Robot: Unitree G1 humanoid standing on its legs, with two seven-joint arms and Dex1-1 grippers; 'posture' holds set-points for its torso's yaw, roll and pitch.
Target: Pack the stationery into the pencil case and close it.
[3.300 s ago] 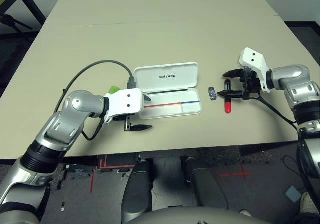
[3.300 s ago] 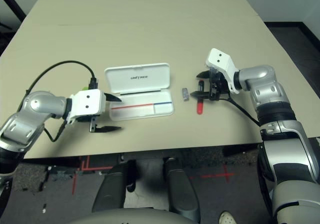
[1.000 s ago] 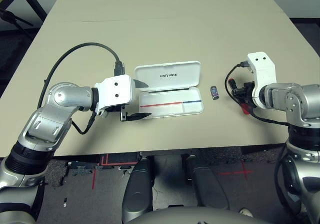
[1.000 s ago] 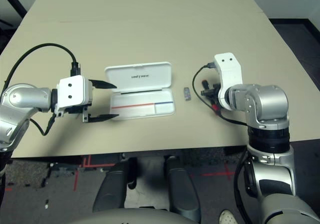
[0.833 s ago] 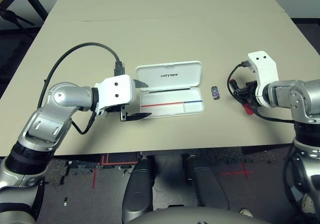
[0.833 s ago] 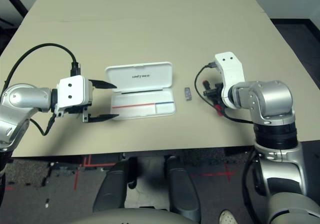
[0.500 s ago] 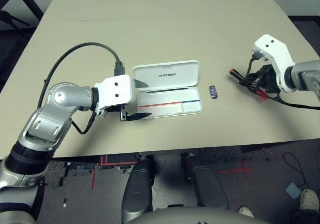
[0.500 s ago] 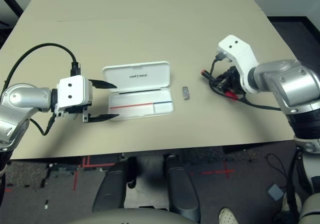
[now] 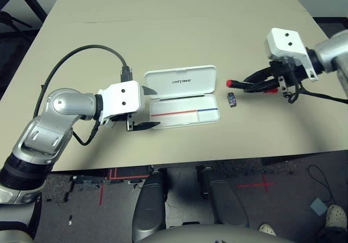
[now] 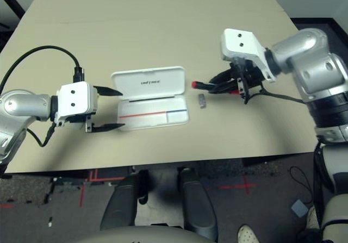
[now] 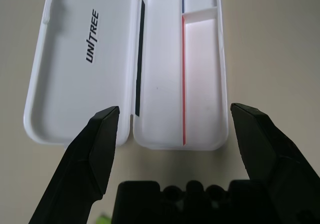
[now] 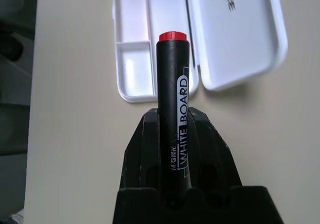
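Head views: in the middle of the frame the pencil case (image 9: 181, 97) lies open on the tan table (image 9: 174, 31), lid flat behind the tray, long axis running left to right. Just right of it sits a tiny grey-purple block (image 9: 232, 99) on the table, between the case and the right gripper (image 9: 251, 83). That gripper's jaws are clamped on the black marker (image 9: 246, 83), which lies almost level with its long axis left to right and its red tail end pointing left at the case. At left centre the left gripper (image 9: 147, 108) sits at the case's left end, jaws apart and holding nothing. A black cable (image 9: 81, 53) loops over that arm.

Left wrist view: two black fingers (image 11: 97, 149) stand wide apart, the open case (image 11: 130, 63) lengthwise beyond them, "UNITREE" print on the lid.

Right wrist view: the marker (image 12: 172, 129), labelled "WHITE BOARD", points up the frame, tail end toward the case's (image 12: 200, 33) near end.
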